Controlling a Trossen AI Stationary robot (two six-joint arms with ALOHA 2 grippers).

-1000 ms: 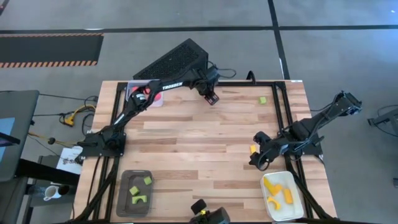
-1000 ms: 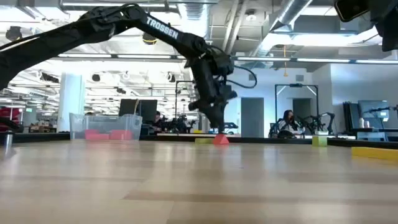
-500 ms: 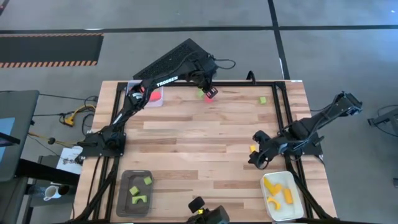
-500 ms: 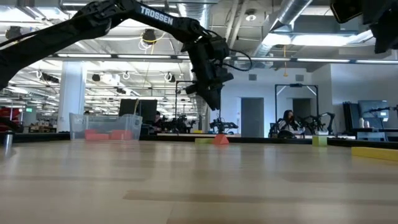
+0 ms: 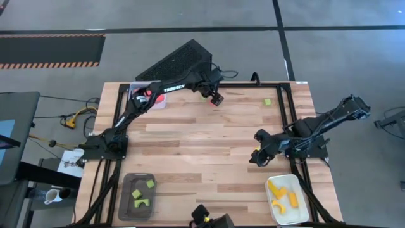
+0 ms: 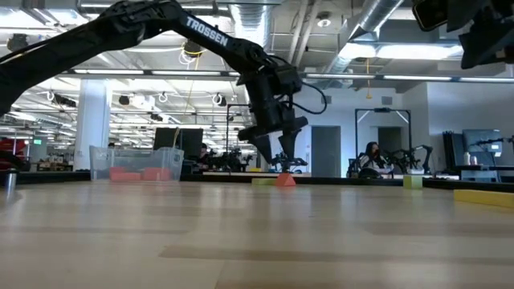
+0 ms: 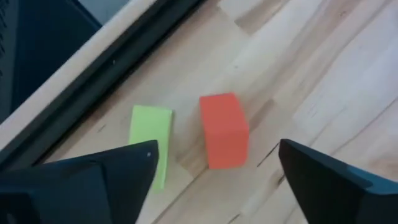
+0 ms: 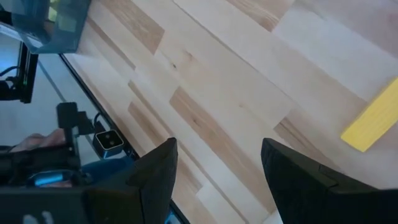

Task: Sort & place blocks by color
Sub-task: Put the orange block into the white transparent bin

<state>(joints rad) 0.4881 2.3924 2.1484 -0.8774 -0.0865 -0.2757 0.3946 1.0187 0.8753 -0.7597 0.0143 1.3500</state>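
Note:
A red block (image 7: 224,130) lies on the table near the far edge, with a light green block (image 7: 151,146) flat beside it. My left gripper (image 5: 215,98) hangs open just above them, one finger on either side of the red block (image 6: 285,181), touching neither. My right gripper (image 5: 256,156) stands open high over the table's right half, and a yellow bar (image 8: 373,118) lies just beyond one of its fingers. Another green block (image 5: 267,101) sits at the far right.
A clear tray (image 5: 149,96) holding red pieces stands at the far left. A dark grey tray (image 5: 124,197) with green pieces is at the near left, and a white tray (image 5: 302,204) with yellow pieces at the near right. A black frame rail (image 7: 124,62) runs along the far edge.
My left gripper has risen a little from the red block, then come back over it and opened wide. The red block has stayed on the table. My right gripper has shifted slightly toward the table's left.

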